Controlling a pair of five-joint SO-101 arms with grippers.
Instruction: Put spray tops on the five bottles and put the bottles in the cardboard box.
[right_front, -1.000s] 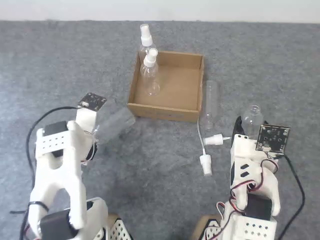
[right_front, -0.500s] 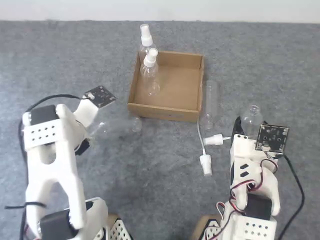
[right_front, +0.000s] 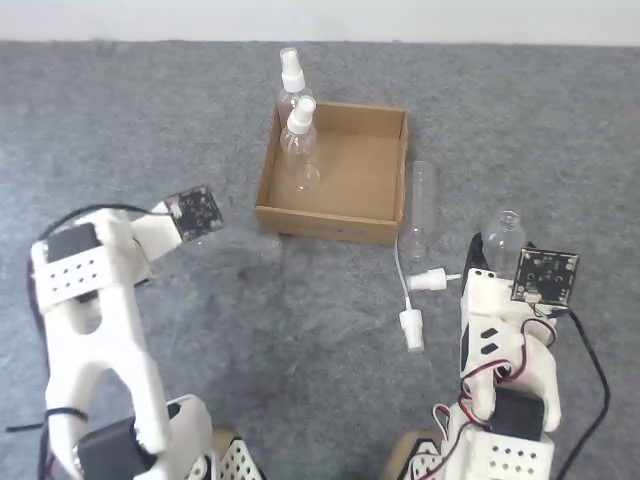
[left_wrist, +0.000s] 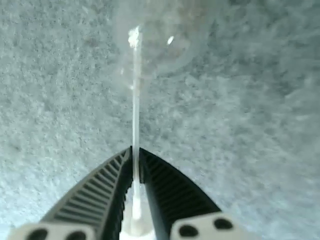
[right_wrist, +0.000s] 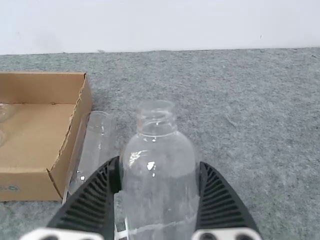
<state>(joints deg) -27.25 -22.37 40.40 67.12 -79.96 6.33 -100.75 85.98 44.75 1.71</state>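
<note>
— At mid-table, first item?
— Cardboard box (right_front: 330, 222), open-topped, on the grey table (right_front: 560, 120). Contents: two capped bottles (right_front: 299, 150), clear, upright, near a far corner.

— Farthest back in it?
— One of the capped bottles (right_front: 291, 85), clear, upright, in that same corner.

— Beside the box?
— One lying bottle (right_front: 421, 205), clear, no top, on its side along the box wall that faces the right arm, just beside it.

— Loose parts?
— Two white tops, each with a tube, on the table between the lying bottle and the right arm: farther spray top (right_front: 430, 279) and nearer spray top (right_front: 411, 328), near each other, not touching.

— Right arm?
— Right gripper (right_wrist: 157, 167): jaws clamped against both sides of the topless upright bottle (right_wrist: 156, 125), which stands near the lying bottle.

— Left arm?
— Left gripper (left_wrist: 135, 150): jaws nearly together, pinching a thin white tube (left_wrist: 135, 100). The tube runs toward a blurred clear bottle (left_wrist: 159, 37) lying on the table.
</note>
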